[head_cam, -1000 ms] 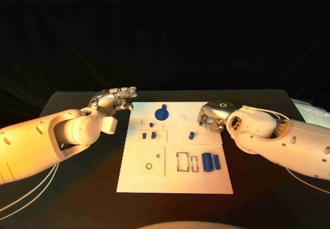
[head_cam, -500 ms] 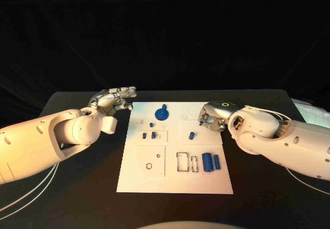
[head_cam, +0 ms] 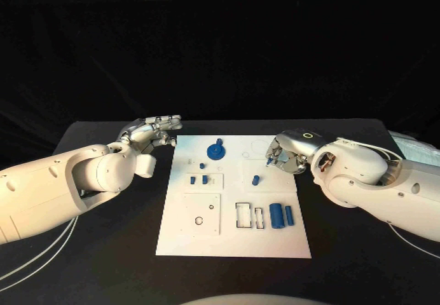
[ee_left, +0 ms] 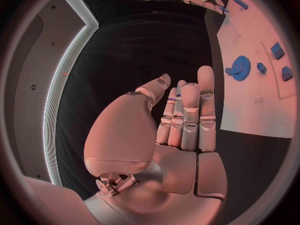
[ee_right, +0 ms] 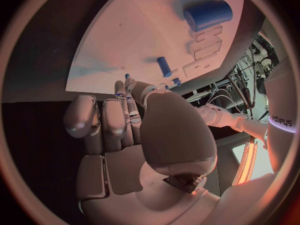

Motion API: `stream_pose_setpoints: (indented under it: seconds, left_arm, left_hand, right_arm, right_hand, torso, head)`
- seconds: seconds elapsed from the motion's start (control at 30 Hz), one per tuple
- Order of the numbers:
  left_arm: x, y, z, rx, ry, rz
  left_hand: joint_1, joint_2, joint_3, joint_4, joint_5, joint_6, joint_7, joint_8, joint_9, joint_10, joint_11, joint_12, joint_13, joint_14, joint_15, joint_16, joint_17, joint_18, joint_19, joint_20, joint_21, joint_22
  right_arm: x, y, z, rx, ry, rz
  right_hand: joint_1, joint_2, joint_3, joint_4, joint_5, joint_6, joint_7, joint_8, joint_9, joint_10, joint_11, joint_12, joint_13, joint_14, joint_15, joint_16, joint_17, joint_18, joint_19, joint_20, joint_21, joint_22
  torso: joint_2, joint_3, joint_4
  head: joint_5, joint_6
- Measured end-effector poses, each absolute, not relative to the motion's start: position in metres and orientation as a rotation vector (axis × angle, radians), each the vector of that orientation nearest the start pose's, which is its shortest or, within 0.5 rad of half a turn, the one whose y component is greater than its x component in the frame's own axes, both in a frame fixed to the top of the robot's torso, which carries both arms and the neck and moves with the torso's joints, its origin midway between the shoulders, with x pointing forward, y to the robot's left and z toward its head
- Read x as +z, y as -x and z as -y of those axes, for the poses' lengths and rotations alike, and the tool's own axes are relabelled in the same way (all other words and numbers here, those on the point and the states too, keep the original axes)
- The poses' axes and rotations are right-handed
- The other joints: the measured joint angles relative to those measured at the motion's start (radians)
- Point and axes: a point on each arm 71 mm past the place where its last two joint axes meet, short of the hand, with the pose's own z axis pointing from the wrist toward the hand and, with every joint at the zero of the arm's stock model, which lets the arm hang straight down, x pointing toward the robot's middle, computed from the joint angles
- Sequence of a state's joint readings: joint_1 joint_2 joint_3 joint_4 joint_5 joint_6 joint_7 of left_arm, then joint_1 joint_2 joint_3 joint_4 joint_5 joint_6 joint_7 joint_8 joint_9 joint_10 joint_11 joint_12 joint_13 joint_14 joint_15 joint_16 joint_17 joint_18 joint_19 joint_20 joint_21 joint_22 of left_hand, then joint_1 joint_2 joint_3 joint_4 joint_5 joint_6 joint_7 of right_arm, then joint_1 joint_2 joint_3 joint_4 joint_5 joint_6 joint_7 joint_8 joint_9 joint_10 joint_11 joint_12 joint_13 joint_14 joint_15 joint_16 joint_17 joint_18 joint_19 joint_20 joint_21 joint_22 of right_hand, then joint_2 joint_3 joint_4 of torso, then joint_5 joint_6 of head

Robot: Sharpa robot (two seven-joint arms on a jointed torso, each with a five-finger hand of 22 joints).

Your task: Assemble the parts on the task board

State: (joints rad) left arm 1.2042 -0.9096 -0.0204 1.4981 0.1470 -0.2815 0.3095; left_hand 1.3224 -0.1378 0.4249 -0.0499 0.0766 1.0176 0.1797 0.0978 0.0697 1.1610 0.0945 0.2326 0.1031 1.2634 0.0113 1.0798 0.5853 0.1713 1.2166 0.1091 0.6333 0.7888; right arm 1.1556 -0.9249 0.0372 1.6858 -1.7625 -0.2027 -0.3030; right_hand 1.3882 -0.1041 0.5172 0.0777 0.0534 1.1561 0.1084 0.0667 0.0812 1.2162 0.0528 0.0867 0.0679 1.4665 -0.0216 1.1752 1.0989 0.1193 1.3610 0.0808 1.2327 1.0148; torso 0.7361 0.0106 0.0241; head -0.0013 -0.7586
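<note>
White task board (head_cam: 234, 244), round blue gear (head_cam: 215, 151), blue cylinders (head_cam: 276, 216)

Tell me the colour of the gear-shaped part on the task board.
Blue gear; clearest in the left wrist view.

1. I see a white task board (head_cam: 188, 238) on a black table (head_cam: 357, 267).
2. The parts on it are blue: a round gear (head_cam: 215, 151), two cylinders (head_cam: 276, 216) and several small pegs (head_cam: 255, 180).
3. Both arms are white; the left hand (head_cam: 154, 131) and right hand (head_cam: 278, 157) are silver.
4. A green ring (head_cam: 309, 135) glows at the right wrist.
</note>
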Motion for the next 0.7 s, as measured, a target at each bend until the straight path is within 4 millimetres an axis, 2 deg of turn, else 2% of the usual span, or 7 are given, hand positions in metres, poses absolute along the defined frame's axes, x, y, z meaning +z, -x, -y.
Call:
stream_pose_setpoints:
  seconds: [0.27, 0.53, 0.6, 0.7]
  left_arm:
    - [-0.179, -0.497, -0.252, -1.487, 1.346, -1.390]
    - [-0.180, -0.497, -0.250, -1.487, 1.346, -1.394]
    - [-0.180, -0.497, -0.250, -1.488, 1.346, -1.395]
    - [-0.180, -0.497, -0.249, -1.488, 1.346, -1.398]
  left_hand:
    - [0.000, 0.000, 0.000, 0.000, 0.000, 0.000, 0.000, 0.000, 0.000, -0.003, 0.003, 0.000, 0.000, 0.000, 0.000, 0.000, 0.000, 0.000, 0.000, 0.000, 0.000, 0.000]
    - [0.004, 0.004, -0.003, -0.003, 0.000, -0.003, -0.003, 0.000, 0.000, -0.003, 0.003, 0.000, 0.000, -0.007, 0.000, 0.000, -0.007, 0.000, 0.000, 0.000, 0.000, 0.000]
    - [0.004, 0.004, -0.003, -0.003, 0.000, -0.003, -0.003, 0.000, 0.000, -0.003, 0.003, 0.000, 0.000, -0.007, 0.000, 0.000, -0.007, 0.000, 0.000, 0.000, 0.000, 0.000]
    - [0.004, 0.004, -0.003, -0.003, 0.000, -0.003, -0.003, 0.000, 0.000, -0.003, 0.003, 0.004, 0.000, -0.007, 0.000, 0.000, -0.008, 0.000, 0.000, 0.000, 0.000, -0.001]
  right_arm:
    - [-0.156, -0.446, 0.180, 0.472, 0.339, -1.615]
    - [-0.153, -0.436, 0.143, 0.570, 0.372, -1.604]
    - [-0.153, -0.434, 0.134, 0.591, 0.381, -1.603]
    - [-0.156, -0.431, 0.120, 0.623, 0.396, -1.607]
  right_hand:
    - [0.000, 0.000, 0.000, 0.000, 0.000, 0.004, 0.004, -0.003, 0.000, 0.000, 0.000, 0.000, 0.000, 0.000, 0.000, 0.000, 0.003, 0.000, 0.004, 0.004, 0.003, 0.004]
    - [0.000, 0.000, 0.000, 0.000, -0.002, 0.004, 0.004, 0.001, -0.002, 0.004, 0.004, 0.000, 0.000, 0.000, 0.000, 0.004, 0.005, 0.000, 0.003, 0.004, 0.003, 0.006]
    - [0.000, 0.000, 0.000, 0.000, -0.002, 0.004, 0.004, 0.001, -0.002, 0.003, 0.004, 0.000, 0.000, 0.000, 0.000, 0.004, 0.007, 0.000, 0.003, 0.004, 0.003, 0.007]
    - [0.000, 0.000, 0.000, 0.000, -0.002, 0.004, 0.004, 0.001, -0.002, 0.003, 0.004, 0.000, 0.000, 0.000, 0.000, 0.010, 0.010, 0.000, 0.003, 0.004, 0.007, 0.009]
  torso:
    - [-0.001, 0.0000, -0.0001]
    - [-0.001, -0.0011, 0.0005]
    - [-0.001, -0.0015, 0.0005]
    - [-0.001, -0.0019, 0.0008]
  head:
    - [0.003, -0.001]
    - [0.011, -0.001]
    - [0.017, -0.002]
    - [0.031, 0.005]
